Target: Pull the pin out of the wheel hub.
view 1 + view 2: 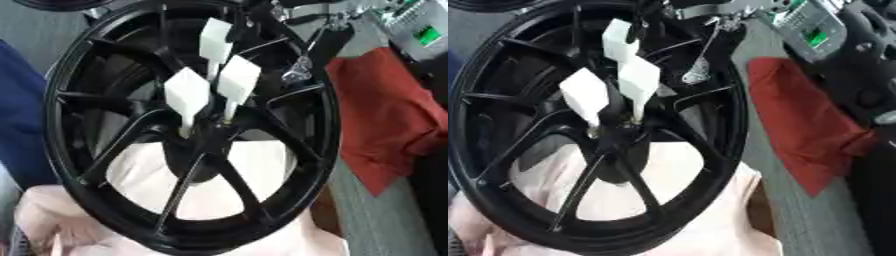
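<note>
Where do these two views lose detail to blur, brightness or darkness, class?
Left eye view: the white pin tags are washed out and soft-edged; the black wheel spokes merge into dark shadow. Right eye view: the robot arm at the top is smeared, and the red cloth shows little texture.

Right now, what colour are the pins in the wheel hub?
White pins, best in the left eye view.

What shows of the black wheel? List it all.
The wheel is glossy black, metal by the look, with thin spokes running from a wide rim to a central hub. It stands tilted on pale pink cloth. Three white cube-headed pins stick out of the hub.
</note>
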